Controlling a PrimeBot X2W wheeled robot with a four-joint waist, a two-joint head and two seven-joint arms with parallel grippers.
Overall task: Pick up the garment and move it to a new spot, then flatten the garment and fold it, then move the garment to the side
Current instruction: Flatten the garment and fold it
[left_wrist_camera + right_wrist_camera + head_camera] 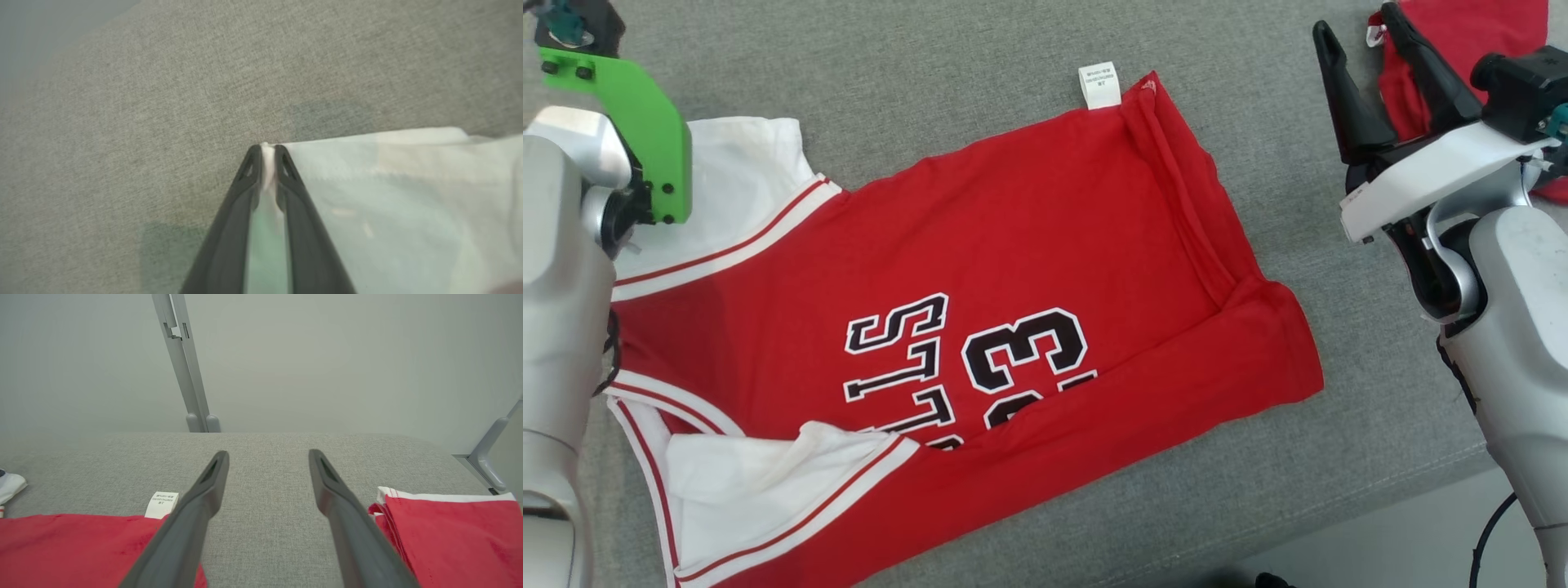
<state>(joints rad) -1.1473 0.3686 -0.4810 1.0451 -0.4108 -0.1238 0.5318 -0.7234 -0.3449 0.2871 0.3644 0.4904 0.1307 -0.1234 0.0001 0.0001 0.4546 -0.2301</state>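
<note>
The red jersey (1029, 237) lies on the grey table (915, 57), one side folded over. The left pincer (267, 155) pinches its white edge; the right pincer (268, 457) gapes empty. Folding seems underway, and the move aside is not yet done.

A red basketball jersey (1013, 245), short-sleeved, with white bands striped in red at the neck and armholes and a black, white-edged number 23 (1023, 351) beside black lettering, lies spread front-up on the grey fabric surface (931, 65). Its shoulders point to the robot's left and its hem to the right. Its near long side is folded over the front and covers part of the print, a white care label (1099, 85) sticks out at the far hem corner, and the left hand (267, 153) pinches the white far sleeve edge.
</note>
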